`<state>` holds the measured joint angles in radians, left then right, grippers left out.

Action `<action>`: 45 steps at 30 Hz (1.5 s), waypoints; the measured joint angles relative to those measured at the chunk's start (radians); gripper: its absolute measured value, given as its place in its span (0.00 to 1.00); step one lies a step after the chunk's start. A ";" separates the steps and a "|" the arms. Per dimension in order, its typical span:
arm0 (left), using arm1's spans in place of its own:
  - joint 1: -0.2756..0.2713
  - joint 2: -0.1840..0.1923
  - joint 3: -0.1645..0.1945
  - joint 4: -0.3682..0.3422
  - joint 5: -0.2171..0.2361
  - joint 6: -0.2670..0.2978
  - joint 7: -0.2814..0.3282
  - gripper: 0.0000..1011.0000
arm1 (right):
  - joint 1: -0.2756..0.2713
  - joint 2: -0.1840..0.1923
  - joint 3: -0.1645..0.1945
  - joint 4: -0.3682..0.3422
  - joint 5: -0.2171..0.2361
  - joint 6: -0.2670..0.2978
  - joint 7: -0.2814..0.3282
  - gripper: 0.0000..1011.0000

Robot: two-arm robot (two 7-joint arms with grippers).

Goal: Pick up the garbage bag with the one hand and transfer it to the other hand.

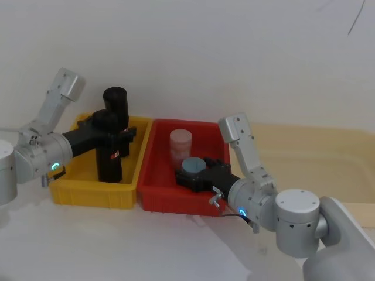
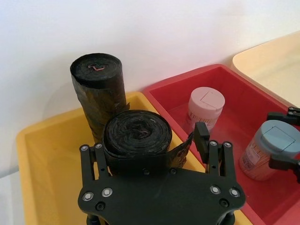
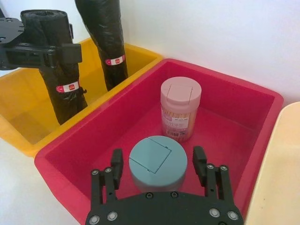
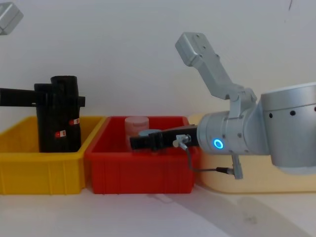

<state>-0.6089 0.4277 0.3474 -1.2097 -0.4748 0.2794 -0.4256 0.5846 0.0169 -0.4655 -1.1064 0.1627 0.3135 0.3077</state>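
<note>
**Grasp stage: left jaws around the roll, no lift yet**

The yellow bin [image 1: 88,193] lies under the left gripper [image 1: 111,130], and the red bin [image 1: 170,202] under the right gripper [image 3: 158,161]. The garbage bag [image 1: 109,164] stands upright on the yellow bin's floor, its upper part between the left fingers. A second roll [image 1: 115,99] stands just beyond those fingertips.

In the left wrist view one finger lies against the roll. The other stands slightly off it, with a loose flap of plastic in the gap, and the jaws are still fully open.

The right gripper is open, straddling a blue-lidded jar [image 1: 192,165] without touching it, with a pink jar [image 3: 180,101] just past its tips.

The next move likely calls for a firm squeeze and a straight lift clear of the second roll. The right gripper would have to leave the jar to receive the bag.
</note>
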 joint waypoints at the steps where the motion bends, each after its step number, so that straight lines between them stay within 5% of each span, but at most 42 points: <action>1: 0.000 0.000 0.000 0.000 0.000 0.000 0.000 0.99 | 0.000 0.000 0.000 0.001 0.000 0.000 0.000 0.91; 11: 0.000 0.000 0.000 0.000 0.000 0.000 0.000 0.99 | 0.002 -0.002 0.003 0.008 0.001 -0.002 0.005 0.65; 25: 0.000 0.000 0.000 0.000 0.000 0.000 0.000 0.96 | 0.003 -0.003 0.004 0.011 0.002 -0.004 0.007 0.65; 38: 0.000 0.000 0.000 0.000 0.000 0.000 0.000 0.59 | 0.003 -0.003 0.004 0.013 0.002 -0.004 0.008 0.65; 45: 0.000 0.000 0.000 0.000 0.000 0.000 0.000 0.52 | 0.003 -0.003 0.004 0.013 0.002 -0.004 0.008 0.65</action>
<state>-0.6089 0.4277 0.3474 -1.2098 -0.4748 0.2794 -0.4255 0.5877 0.0139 -0.4612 -1.0934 0.1646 0.3094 0.3162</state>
